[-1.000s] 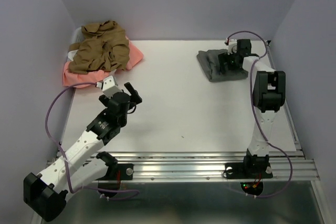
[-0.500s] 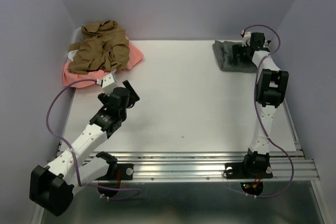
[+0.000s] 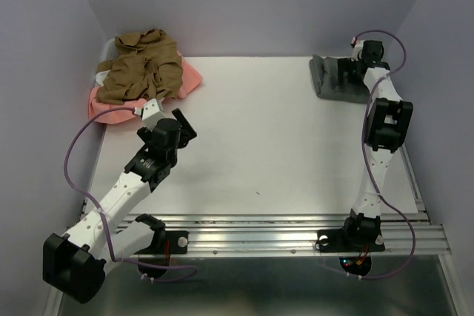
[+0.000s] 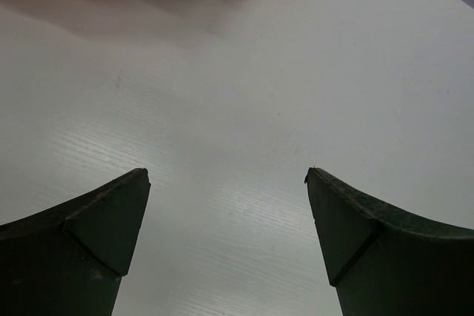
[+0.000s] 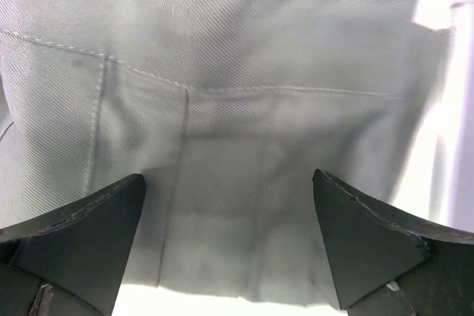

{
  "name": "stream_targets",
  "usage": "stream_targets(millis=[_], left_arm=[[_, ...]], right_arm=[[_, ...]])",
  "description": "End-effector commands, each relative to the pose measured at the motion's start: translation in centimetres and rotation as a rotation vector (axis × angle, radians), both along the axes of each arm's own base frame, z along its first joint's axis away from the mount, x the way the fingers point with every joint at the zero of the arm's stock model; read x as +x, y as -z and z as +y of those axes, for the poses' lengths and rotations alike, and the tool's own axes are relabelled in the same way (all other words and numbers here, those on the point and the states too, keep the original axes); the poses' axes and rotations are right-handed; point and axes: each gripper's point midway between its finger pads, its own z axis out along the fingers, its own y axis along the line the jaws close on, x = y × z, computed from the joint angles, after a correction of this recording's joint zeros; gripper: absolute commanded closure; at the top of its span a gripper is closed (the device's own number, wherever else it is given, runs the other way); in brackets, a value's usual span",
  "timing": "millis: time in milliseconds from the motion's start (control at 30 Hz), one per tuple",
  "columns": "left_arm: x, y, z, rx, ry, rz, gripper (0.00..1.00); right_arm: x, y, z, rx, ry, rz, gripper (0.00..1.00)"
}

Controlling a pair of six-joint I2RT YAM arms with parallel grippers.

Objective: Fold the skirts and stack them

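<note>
Grey folded cloth skirt (image 3: 333,79) lies at one o'clock, looking done. The right gripper (image 5: 228,175) is spread wide over it, holding nothing. A crumpled tan-brown pleated skirt (image 3: 141,68) tops the salmon-pink cloth skirt (image 3: 189,78) at ten o'clock. The left gripper (image 4: 226,172), wide and empty, faces them. Next, likely: pinch the tan one's edge.

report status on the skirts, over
Left gripper, jaws open, over table. Right gripper, jaws open, above folded grey skirt. Tan skirt, pink skirt heaped far left. Nothing blocking.

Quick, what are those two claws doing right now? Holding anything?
Left gripper: open, holding nothing, over the table.
Right gripper: open, over the grey skirt, not clamped on it.
</note>
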Motion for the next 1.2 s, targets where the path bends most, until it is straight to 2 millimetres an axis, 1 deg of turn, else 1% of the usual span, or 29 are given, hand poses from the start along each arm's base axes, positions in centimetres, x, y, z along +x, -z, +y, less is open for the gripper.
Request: stream_targets(millis=[0, 33, 67, 133, 167, 200, 233, 267, 300, 333, 367, 400, 433, 467, 500, 533, 567, 600, 633, 667, 733, 767, 800, 833, 900, 933, 1000, 1100, 1167], left_arm=[[0.9, -3.6, -0.7, -0.039, 0.024, -0.082, 0.01], [1.0, -3.8, -0.9, -0.044, 0.037, -0.087, 0.01], [1.0, -4.1, -1.0, -0.048, 0.039, -0.098, 0.01], [1.1, -4.7, -1.0, -0.058, 0.039, -0.102, 0.01], [0.9, -4.7, -1.1, -0.063, 0.039, -0.088, 0.01], [0.9, -4.9, -1.2, -0.067, 0.047, -0.084, 0.01], [0.8, -5.4, -1.5, -0.077, 0.057, -0.083, 0.01], [0.6, -5.0, -1.4, -0.078, 0.055, -0.058, 0.01], [0.5, -5.4, -1.3, -0.084, 0.046, -0.057, 0.01], [0.3, -5.3, -1.1, -0.083, 0.035, -0.045, 0.01], [-0.1, -4.8, -0.9, -0.093, 0.013, -0.015, 0.01], [-0.1, -5.3, -0.6, -0.098, -0.004, -0.021, 0.01], [-0.2, -5.5, -0.5, -0.098, -0.012, -0.018, 0.01], [-0.4, -5.5, -0.3, -0.098, -0.017, -0.013, 0.01], [-0.6, -5.8, -0.1, -0.094, -0.023, -0.009, 0.01], [-0.8, -6.0, 0.2, -0.088, -0.033, -0.007, 0.01], [-1.1, -6.0, 0.4, -0.082, -0.041, 0.000, 0.01], [-1.1, -6.5, 0.7, -0.085, -0.053, -0.012, 0.01], [-1.2, -6.6, 1.1, -0.078, -0.069, -0.018, 0.01], [-1.3, -7.0, 1.2, -0.082, -0.074, -0.031, 0.01], [-1.4, -7.5, 1.4, -0.091, -0.083, -0.051, 0.01], [-1.3, -7.8, 1.4, -0.096, -0.082, -0.063, 0.01], [-1.2, -8.2, 1.4, -0.106, -0.082, -0.080, 0.01], [-1.2, -8.3, 1.4, -0.108, -0.079, -0.083, 0.01], [-1.3, -8.3, 1.3, -0.111, -0.077, -0.083, 0.01], [-1.4, -7.9, 1.4, -0.108, -0.081, -0.074, 0.01], [-1.4, -7.4, 1.5, -0.106, -0.090, -0.070, 0.01], [-1.1, -7.1, 1.7, -0.108, -0.111, -0.074, 0.01], [-0.7, -7.2, 1.5, -0.120, -0.108, -0.077, 0.01]], right_arm=[[0.1, -13.7, 0.4, -0.033, -0.069, -0.200, 0.00], [-0.8, -17.0, 1.0, -0.029, -0.094, -0.248, 0.00], [-1.5, -17.0, 2.3, 0.007, -0.111, -0.244, 0.00], [-3.0, -18.3, 4.5, 0.031, -0.138, -0.263, 0.00], [-4.2, -22.6, 6.6, 0.028, -0.153, -0.363, 0.00], [-5.3, -22.8, 7.9, 0.022, -0.157, -0.370, 0.00], [-7.3, -19.0, 9.1, 0.026, -0.155, -0.295, 0.00], [-9.3, -22.5, 9.6, -0.006, -0.100, -0.387, 0.00], [-10.8, -21.9, 10.5, -0.008, -0.084, -0.376, 0.00], [-13.2, -18.2, 13.1, 0.008, -0.108, -0.297, 0.00], [-15.3, -19.8, 13.7, 0.055, -0.042, -0.347, 0.00], [-17.6, -16.4, 15.2, 0.076, -0.045, -0.279, 0.00], [-19.0, -15.9, 15.8, 0.123, -0.014, -0.281, 0.00], [-20.1, -15.7, 16.5, 0.223, 0.050, -0.300, 0.00], [-21.9, -17.4, 16.9, 0.278, 0.042, -0.357, 0.00], [-22.9, -17.0, 17.4, 0.327, 0.036, -0.363, 0.00], [-24.5, -14.6, 18.1, 0.403, 0.055, -0.323, 0.00], [-25.5, -14.2, 18.4, 0.436, 0.055, -0.315, 0.00], [-26.6, -14.5, 18.5, 0.462, 0.051, -0.326, 0.00], [-27.8, -12.8, 18.4, 0.472, 0.076, -0.277, 0.00], [-29.2, -12.2, 18.0, 0.481, 0.116, -0.256, 0.00], [-29.5, -12.1, 17.9, 0.481, 0.117, -0.259, 0.00], [-30.2, -11.2, 17.7, 0.482, 0.139, -0.237, 0.00], [-30.5, -11.6, 17.6, 0.491, 0.148, -0.253, 0.00], [-30.9, -11.6, 17.4, 0.486, 0.148, -0.258, 0.00], [-31.0, -12.1, 16.9, 0.475, 0.171, -0.279, 0.00], [-31.2, -12.5, 16.7, 0.466, 0.173, -0.288, 0.00], [-31.5, -12.6, 17.0, 0.476, 0.159, -0.282, 0.00], [-31.6, -12.6, 17.2, 0.482, 0.151, -0.274, 0.00]])
